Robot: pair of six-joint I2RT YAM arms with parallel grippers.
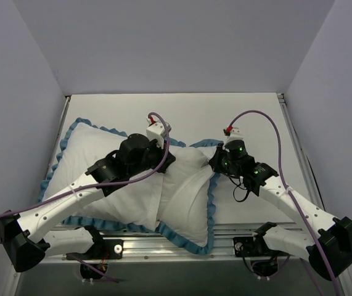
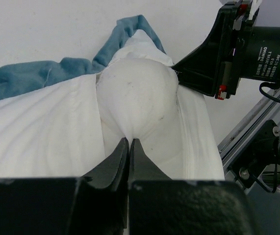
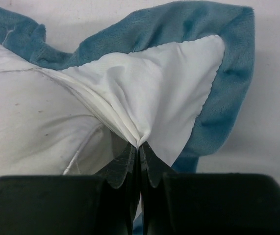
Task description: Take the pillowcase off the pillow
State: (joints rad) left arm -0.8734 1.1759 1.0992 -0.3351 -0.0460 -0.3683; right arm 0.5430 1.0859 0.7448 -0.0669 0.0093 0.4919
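The left fingers (image 2: 116, 164) are pinched shut on the pillow (image 2: 137, 93), where its end bulges out of the opening. Just beside them, the right fingers (image 3: 122, 166) are clamped on the pillowcase (image 3: 164, 93) at its open edge. The pillowcase's length runs leftward across the bench (image 1: 194, 111), so the pillow probably has to come out to the right.

**White table inside pale walls**

A white table (image 1: 256, 111) is enclosed by plain pale grey walls: left (image 1: 15, 92), far (image 1: 176, 43) and right (image 1: 339, 80). Metal rails run along its near edge (image 1: 182, 245) and right edge (image 1: 300, 151).
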